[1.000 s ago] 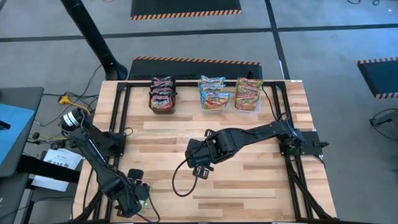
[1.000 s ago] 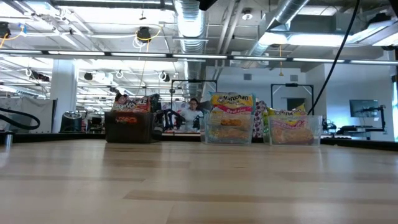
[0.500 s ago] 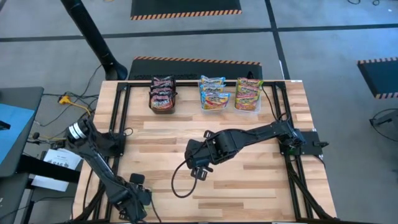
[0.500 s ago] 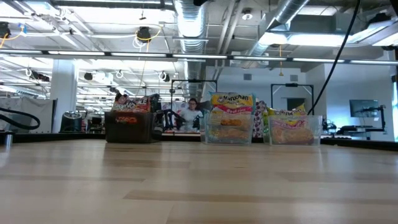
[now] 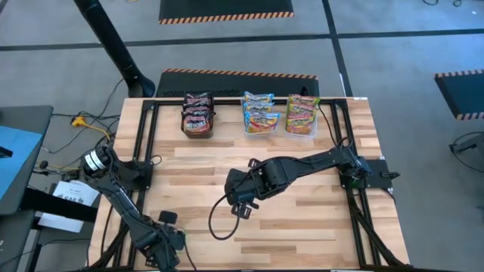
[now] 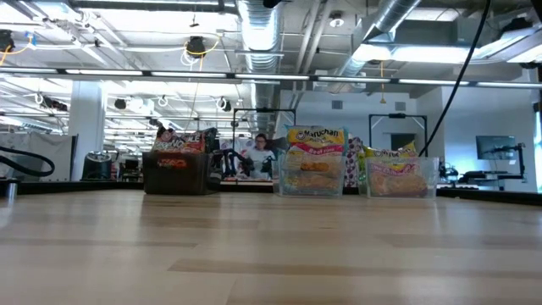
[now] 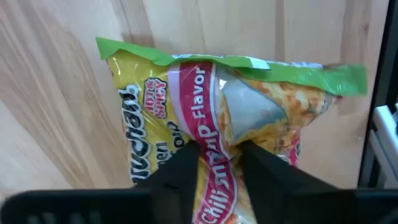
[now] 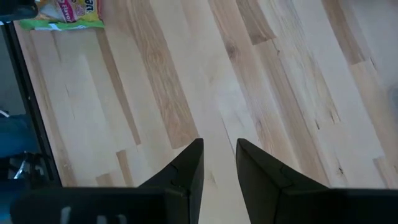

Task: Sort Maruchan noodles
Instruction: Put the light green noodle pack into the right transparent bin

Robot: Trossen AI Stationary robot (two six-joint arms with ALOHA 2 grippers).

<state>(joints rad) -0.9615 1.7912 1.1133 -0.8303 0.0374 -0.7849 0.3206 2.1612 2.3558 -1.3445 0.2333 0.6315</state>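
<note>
A green-and-yellow Maruchan noodle packet (image 7: 155, 106) lies flat on the wood at the table's near left corner. My left gripper (image 7: 221, 152) points straight down over it and is shut on it; in the high view the left gripper (image 5: 165, 240) hides the packet. My right gripper (image 8: 219, 163) hangs above the middle of the table (image 5: 302, 219), open by a narrow gap, with nothing between its fingers. From there the same packet (image 8: 62, 14) shows far off. Neither gripper shows in the low view. My left gripper comes from above, pointing down, and has the middle of the packet's face (image 7: 219, 134) between its two fingers (image 7: 186, 168). The foil puckers into a raised crease (image 7: 249, 112) just beyond the fingers. The packet lies on the table.
At the far edge stand a black box of dark packets (image 5: 197, 117), a clear tub of blue-edged packets (image 5: 259, 113) and a clear tub of green-edged packets (image 5: 302, 115). A black cable loop (image 5: 219, 223) hangs from the right gripper. Metal rails (image 5: 147, 151) run along both sides.
My left gripper has gone down and a little toward the table's near edge, onto the packet. The green edge that showed beside it in the high view is now covered. My right arm has kept still.
</note>
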